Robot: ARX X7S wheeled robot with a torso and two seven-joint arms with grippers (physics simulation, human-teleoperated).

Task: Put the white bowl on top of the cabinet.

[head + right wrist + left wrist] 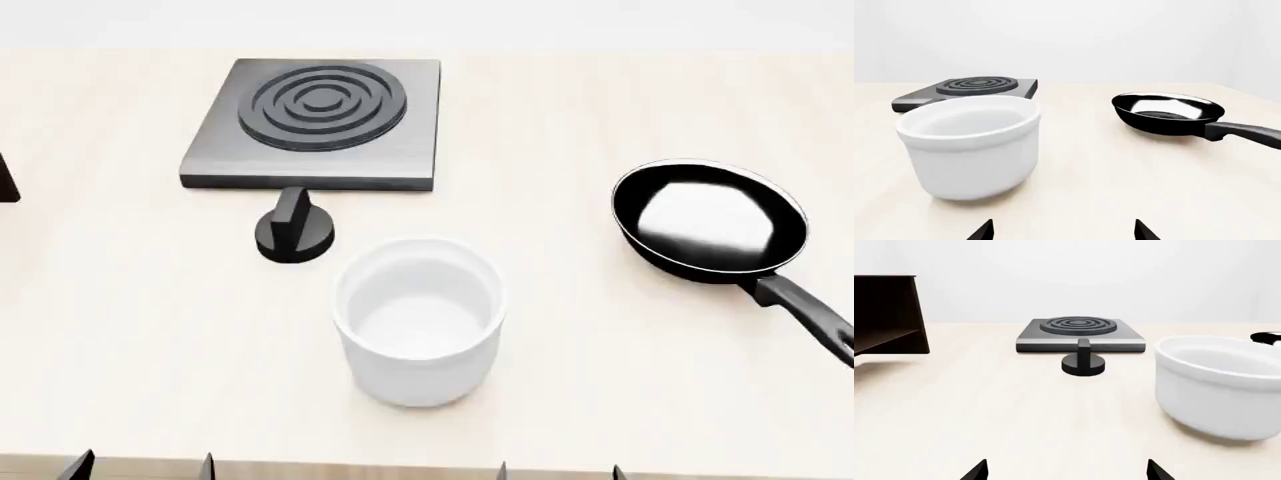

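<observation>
The white bowl [419,318] stands upright and empty on the light table, near the front middle. It also shows in the left wrist view [1219,385] and the right wrist view [969,144]. The dark brown cabinet [887,315] stands at the far left, with only a sliver of it at the head view's left edge [6,180]. My left gripper [140,466] is open and empty at the front edge, left of the bowl. My right gripper [558,470] is open and empty at the front edge, right of the bowl. Only the fingertips [977,471] [982,231] show.
A grey square stove plate [315,122] with black rings lies behind the bowl, and a black knob [295,233] stands in front of it. A black frying pan [710,220] lies at the right, its handle [801,305] pointing toward the front right.
</observation>
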